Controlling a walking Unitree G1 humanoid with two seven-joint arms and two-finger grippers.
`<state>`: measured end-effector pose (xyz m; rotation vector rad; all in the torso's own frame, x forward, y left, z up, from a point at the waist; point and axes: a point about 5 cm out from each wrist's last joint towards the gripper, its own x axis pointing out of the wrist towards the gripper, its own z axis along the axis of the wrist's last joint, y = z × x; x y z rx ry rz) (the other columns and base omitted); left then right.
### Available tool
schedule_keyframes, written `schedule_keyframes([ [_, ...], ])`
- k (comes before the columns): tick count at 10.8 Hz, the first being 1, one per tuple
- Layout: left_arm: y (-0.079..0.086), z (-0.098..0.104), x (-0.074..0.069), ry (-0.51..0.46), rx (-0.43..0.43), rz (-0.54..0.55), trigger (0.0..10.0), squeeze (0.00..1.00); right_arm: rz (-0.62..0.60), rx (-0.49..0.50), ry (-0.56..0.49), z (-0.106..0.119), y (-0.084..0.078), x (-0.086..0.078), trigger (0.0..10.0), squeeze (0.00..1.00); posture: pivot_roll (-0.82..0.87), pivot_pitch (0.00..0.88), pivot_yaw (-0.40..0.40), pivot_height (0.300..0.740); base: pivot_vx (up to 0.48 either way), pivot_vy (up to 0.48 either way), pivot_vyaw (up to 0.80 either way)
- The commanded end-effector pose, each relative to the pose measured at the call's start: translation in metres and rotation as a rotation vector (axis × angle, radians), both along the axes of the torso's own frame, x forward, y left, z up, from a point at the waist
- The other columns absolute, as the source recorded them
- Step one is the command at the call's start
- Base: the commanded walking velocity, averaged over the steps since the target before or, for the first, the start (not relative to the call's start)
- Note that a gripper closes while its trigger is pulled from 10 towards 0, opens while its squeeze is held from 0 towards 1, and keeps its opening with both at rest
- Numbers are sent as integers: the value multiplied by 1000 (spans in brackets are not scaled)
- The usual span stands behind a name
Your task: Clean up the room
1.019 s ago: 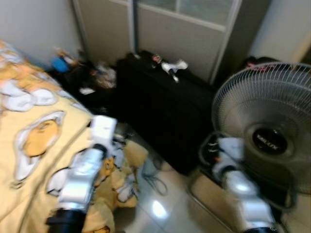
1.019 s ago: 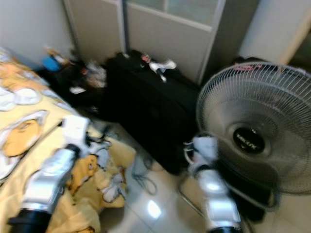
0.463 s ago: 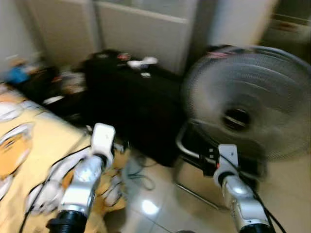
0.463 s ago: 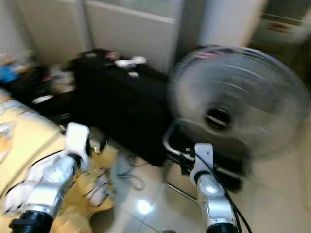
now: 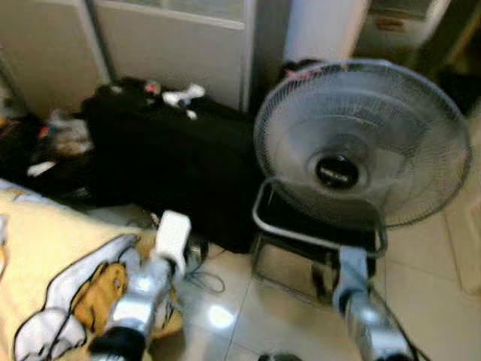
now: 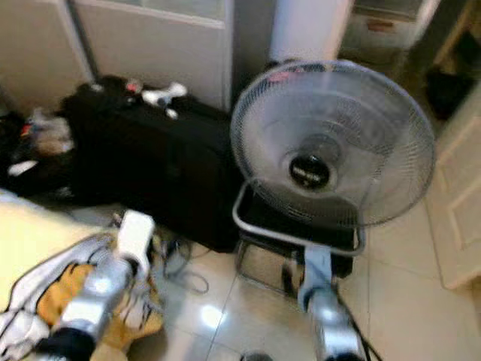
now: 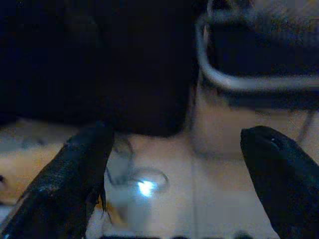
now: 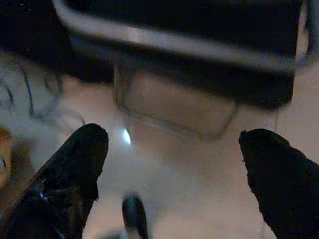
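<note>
My left gripper hangs wide open and holds nothing, its fingers spread above the glossy tiled floor; my right gripper is just as wide open and holds nothing either. Straight ahead a standing fan behind a metal tube chair blocks the way, the writing on its hub too blurred to read. To its left sits a black suitcase with small white items on top, a loose cable on the floor before it. Clutter lies further left. A yellow cartoon-print blanket covers the bed beside my left arm. Pale cupboard doors stand behind.
</note>
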<state>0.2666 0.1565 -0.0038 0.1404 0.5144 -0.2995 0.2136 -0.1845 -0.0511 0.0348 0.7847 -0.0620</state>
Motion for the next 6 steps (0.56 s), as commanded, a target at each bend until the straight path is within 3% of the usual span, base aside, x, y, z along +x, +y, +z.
schedule_keyframes([
  [1,1,-20,-13,94,48,-31,10000,259,19,-1,28,-5,0,-2,10000,0,-111,0,14,740,0,0,0],
  [3,2,-36,-26,182,40,-8,10000,259,5,-3,118,-21,-4,-21,10000,0,-111,0,16,740,120,0,0],
  [6,5,-57,-48,308,54,-30,10000,263,18,20,164,-31,5,-32,10000,0,-104,0,18,740,244,0,-760],
])
